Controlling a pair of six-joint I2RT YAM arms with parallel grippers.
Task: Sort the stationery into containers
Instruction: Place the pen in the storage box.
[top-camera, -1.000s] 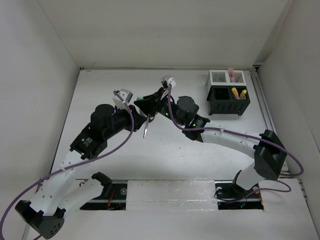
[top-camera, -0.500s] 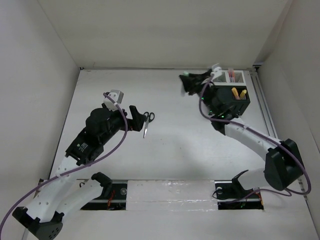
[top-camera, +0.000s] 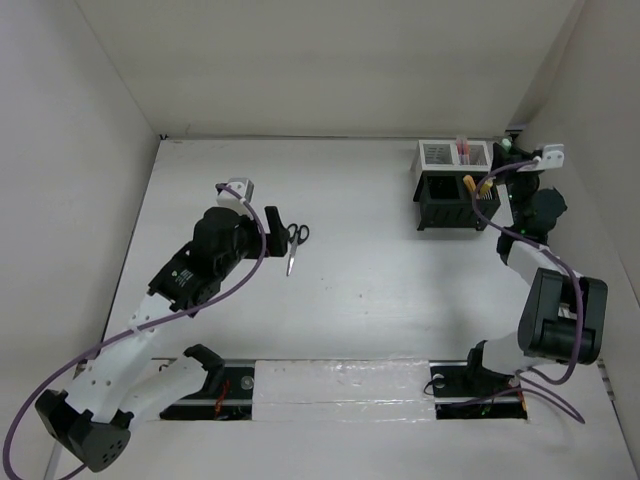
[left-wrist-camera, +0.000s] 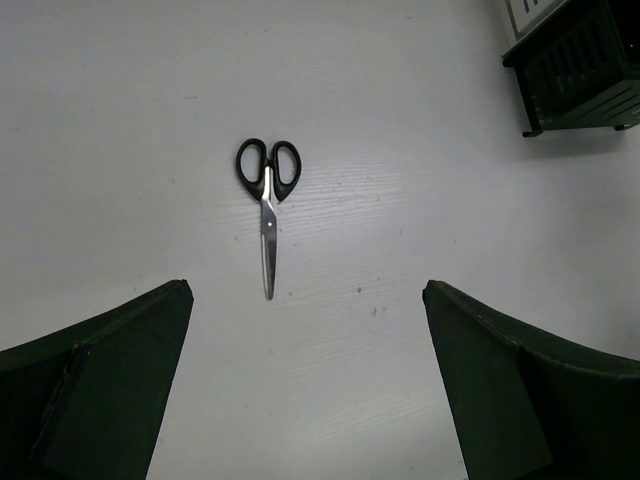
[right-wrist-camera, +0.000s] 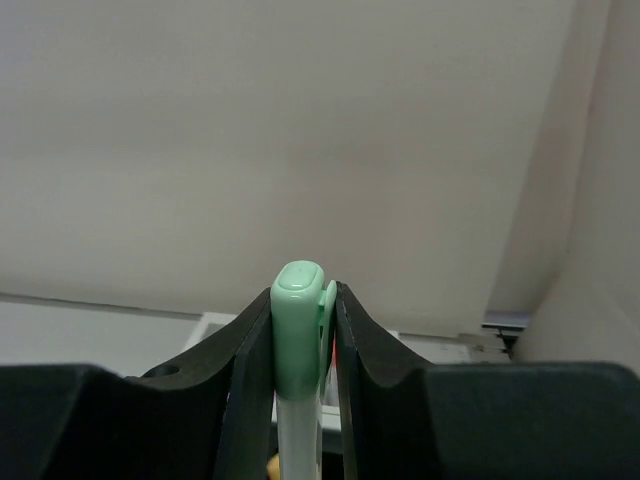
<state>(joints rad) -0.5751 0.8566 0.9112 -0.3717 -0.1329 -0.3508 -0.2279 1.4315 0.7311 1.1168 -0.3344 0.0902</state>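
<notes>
White table (top-camera: 350, 300) is now holding the scissors (left-wrist-camera: 267, 200), left gripper (left-wrist-camera: 307, 292) hanging wide open, while right gripper (right-wrist-camera: 302, 296) is swinging its pinched highlighter (right-wrist-camera: 297, 400) to the organiser (top-camera: 450, 212).

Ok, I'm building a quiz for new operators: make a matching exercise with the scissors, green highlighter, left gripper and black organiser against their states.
1 scissors
2 green highlighter
3 left gripper
4 black organiser

a open, empty
b yellow items standing inside
c clamped in the right gripper
d lying loose, blades closed

Pairs: 1-d, 2-c, 3-a, 4-b
</notes>
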